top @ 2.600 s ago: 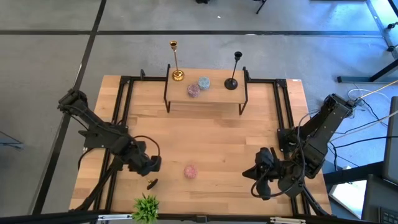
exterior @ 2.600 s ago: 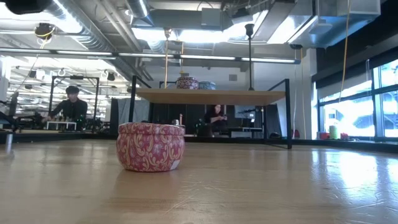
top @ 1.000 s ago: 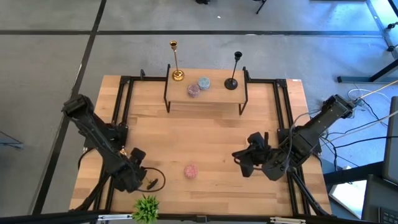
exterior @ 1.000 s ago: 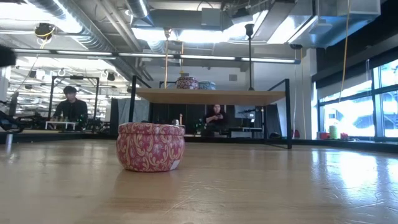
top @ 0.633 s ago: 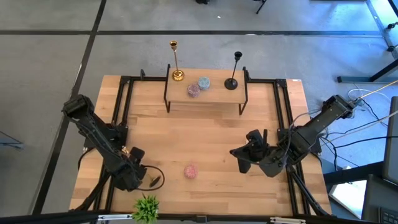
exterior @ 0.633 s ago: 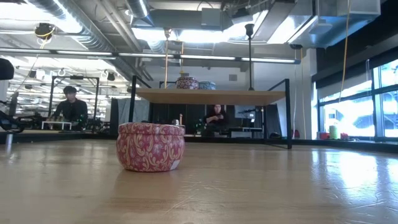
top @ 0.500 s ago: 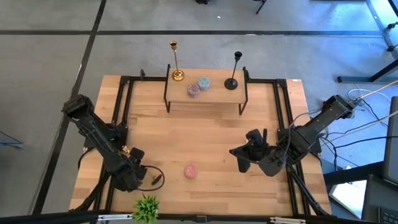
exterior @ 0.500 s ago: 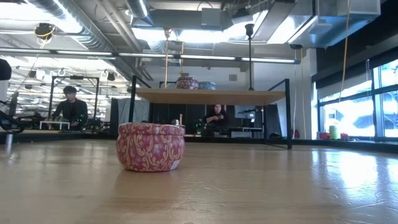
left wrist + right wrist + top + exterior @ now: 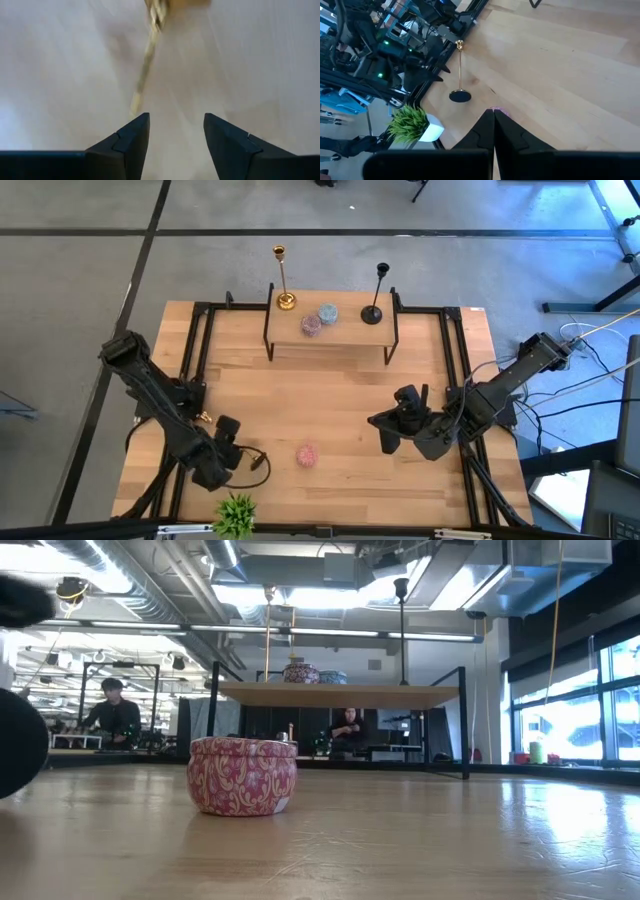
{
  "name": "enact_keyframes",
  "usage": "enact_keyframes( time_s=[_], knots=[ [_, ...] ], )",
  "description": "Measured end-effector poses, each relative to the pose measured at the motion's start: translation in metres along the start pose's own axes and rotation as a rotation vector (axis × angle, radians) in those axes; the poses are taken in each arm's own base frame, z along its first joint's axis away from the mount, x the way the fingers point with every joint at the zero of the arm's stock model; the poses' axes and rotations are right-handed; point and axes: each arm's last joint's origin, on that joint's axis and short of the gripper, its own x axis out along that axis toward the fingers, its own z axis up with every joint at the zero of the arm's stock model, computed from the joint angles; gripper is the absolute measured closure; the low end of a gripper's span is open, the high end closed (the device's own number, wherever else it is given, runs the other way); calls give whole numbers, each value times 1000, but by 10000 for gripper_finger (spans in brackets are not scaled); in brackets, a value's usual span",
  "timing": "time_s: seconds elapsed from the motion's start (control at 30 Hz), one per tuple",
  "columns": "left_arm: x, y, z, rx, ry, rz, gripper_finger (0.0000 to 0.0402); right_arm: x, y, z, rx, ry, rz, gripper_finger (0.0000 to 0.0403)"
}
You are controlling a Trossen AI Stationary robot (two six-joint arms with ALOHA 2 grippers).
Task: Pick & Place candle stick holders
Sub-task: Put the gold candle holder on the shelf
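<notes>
A gold candle stick holder lies on the table near its left front corner, base (image 9: 258, 464) toward the right, cup (image 9: 205, 418) by the left rail. Its thin stem (image 9: 460, 70) also shows in the right wrist view. My left gripper (image 9: 227, 458) hangs over it, pointing down, open (image 9: 175, 125), with bare table between the fingers and the stem (image 9: 145, 65) off to one side. My right gripper (image 9: 388, 435) hovers shut (image 9: 493, 125) right of centre. A second gold holder (image 9: 283, 280) and a black holder (image 9: 377, 295) stand on their bases on the raised shelf (image 9: 345, 335). My left gripper: the lying holder's stem runs up to the tip of one finger (image 9: 137, 127) and passes out of sight behind it. Whether that finger touches the stem I cannot tell. Nothing is between the two fingers.
A pink patterned tin (image 9: 307, 455) sits on the table between the two grippers, also in the low view (image 9: 242, 775). Two more tins (image 9: 319, 319) rest on the shelf. A small green plant (image 9: 235, 513) stands at the front edge. Black frame rails run along both sides.
My left gripper has come down a little, turning a long way at the wrist. The lying gold holder has shifted a little toward the table's right and far side.
</notes>
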Motion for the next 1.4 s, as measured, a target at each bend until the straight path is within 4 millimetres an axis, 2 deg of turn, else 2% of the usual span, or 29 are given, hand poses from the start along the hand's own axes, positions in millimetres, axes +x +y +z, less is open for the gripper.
enact_keyframes(
  time_s=[0.13,0.47,0.57,0.83,1.1,1.27,1.4],
  knots=[
    [-1,6,7,37,-48,55,217,0,0,0,-4,-1,-1,399],
    [25,36,8,-35,-3,99,217,0,0,0,-12,0,-1,399],
    [30,43,8,-49,29,52,217,0,0,0,-20,0,0,399],
    [31,43,12,-14,10,-9,224,0,0,0,-20,0,0,399],
    [45,42,17,-25,46,-25,238,0,0,0,-20,0,0,399],
    [54,41,18,-27,84,-12,264,0,0,0,-20,0,0,399],
    [55,40,18,-50,93,-25,318,0,0,0,-19,0,0,399]
  ],
)
